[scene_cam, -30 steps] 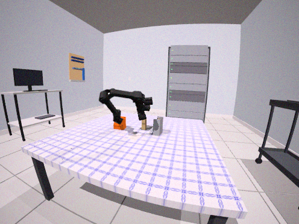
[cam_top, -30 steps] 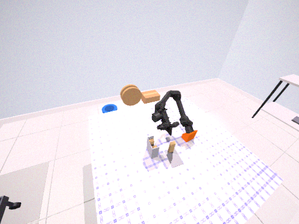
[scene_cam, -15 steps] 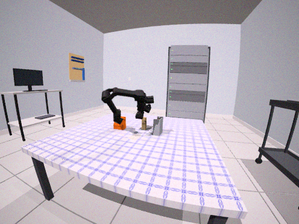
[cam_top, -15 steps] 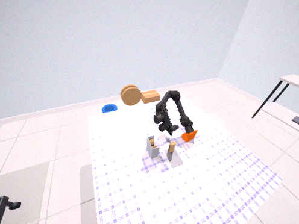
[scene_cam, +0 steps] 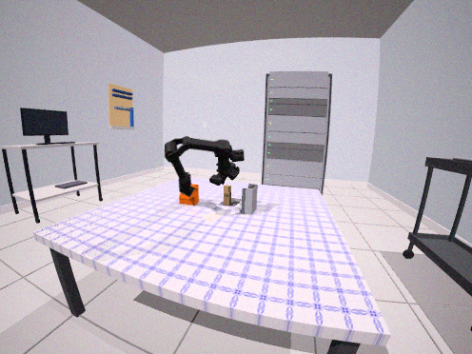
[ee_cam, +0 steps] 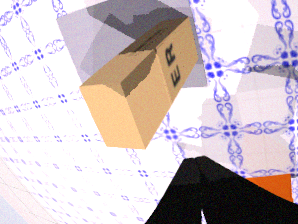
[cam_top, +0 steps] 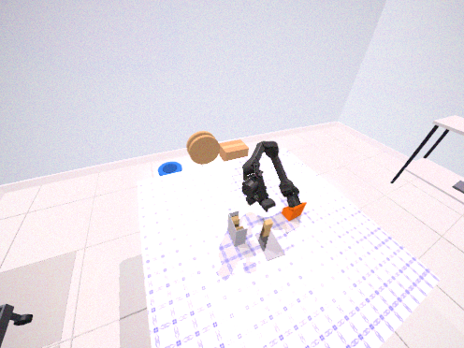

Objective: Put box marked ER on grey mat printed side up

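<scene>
Two cardboard-coloured boxes stand inside your grey bin (cam_top: 239,238) (scene_cam: 249,201), their tops showing between its walls, while the box marked ER (cam_top: 267,227) (scene_cam: 227,195) (ee_cam: 145,85) stands upright outside it on the grey mat (cam_top: 275,253) (ee_cam: 198,75), its printed code on a side face rather than on top. Your gripper (cam_top: 268,205) (scene_cam: 217,180) (ee_cam: 194,167) hovers near the ER box, fingers closed together on nothing. Beside the arm's other end sits an orange block (cam_top: 294,211) (scene_cam: 188,195) (ee_cam: 276,187); behind, a blue round dish (cam_top: 169,172) lies near a wooden-coloured disc (cam_top: 204,149); you cannot tell whether the dish holds anything.
</scene>
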